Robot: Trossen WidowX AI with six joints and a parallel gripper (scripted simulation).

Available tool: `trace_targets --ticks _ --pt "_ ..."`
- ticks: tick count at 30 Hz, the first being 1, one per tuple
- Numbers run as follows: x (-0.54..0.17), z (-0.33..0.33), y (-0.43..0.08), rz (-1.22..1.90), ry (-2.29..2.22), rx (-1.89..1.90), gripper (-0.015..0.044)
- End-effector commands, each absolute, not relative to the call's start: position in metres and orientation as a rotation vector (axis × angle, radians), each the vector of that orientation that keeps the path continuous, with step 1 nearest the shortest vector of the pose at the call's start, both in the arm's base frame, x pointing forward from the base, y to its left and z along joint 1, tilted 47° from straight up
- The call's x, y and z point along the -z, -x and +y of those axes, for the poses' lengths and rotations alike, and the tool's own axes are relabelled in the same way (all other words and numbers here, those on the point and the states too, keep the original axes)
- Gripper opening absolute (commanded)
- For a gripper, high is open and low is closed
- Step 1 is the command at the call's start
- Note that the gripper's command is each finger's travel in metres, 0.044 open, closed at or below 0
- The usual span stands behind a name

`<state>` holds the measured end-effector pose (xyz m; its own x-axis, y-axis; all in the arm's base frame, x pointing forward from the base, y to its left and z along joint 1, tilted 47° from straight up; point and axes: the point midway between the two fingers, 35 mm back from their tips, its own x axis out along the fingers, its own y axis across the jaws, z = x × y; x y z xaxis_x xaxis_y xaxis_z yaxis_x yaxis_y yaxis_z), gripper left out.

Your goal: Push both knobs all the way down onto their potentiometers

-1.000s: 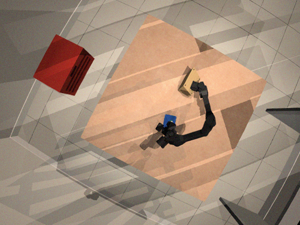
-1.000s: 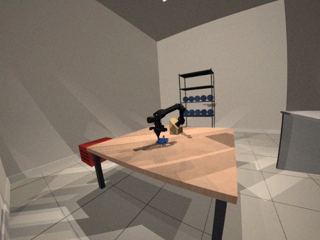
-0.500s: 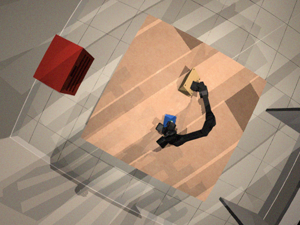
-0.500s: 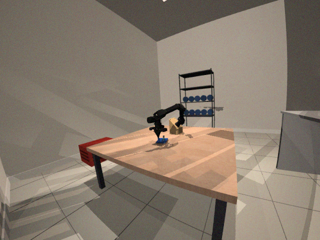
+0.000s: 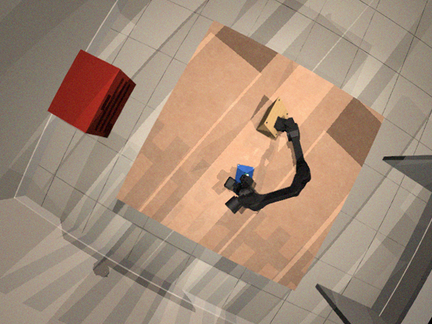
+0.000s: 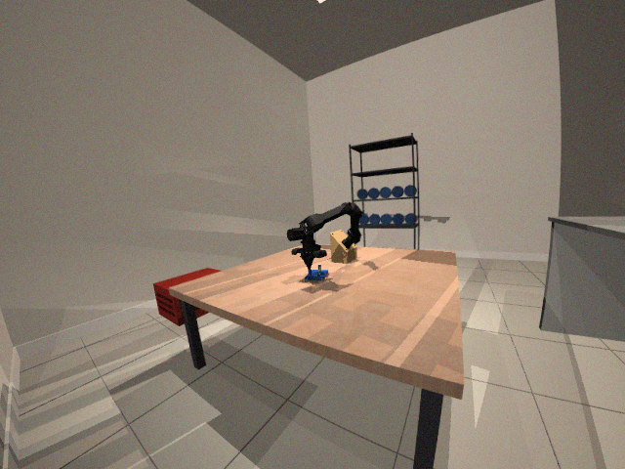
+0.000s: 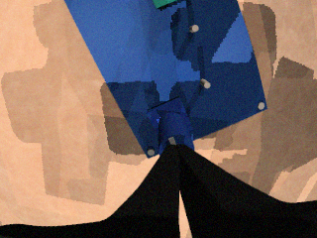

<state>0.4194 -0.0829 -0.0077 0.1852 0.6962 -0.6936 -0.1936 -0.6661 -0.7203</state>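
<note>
The end effector [image 5: 241, 183] [image 6: 309, 273] [image 7: 174, 153], pressed together, tapers blackly over a cylindrical blue knob [image 7: 175, 128].

From where I stand, I can't read any text, label, brand, number or sign on anything in the room; whatever small marks there may be are too blurred for me to make out.

Circuit board [image 7: 134, 55] cropped at top, knob's [image 7: 175, 126] seating perhaps hidden by jaws
</note>
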Motion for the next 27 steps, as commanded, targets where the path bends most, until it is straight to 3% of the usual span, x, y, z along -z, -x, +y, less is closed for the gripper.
trace_targets --ticks 1,27 --pt "0.015 -0.071 -0.423 -0.502 1.742 -1.582 0.0" --pt "-0.003 -0.09 -0.419 -0.501 1.743 -1.583 0.0"
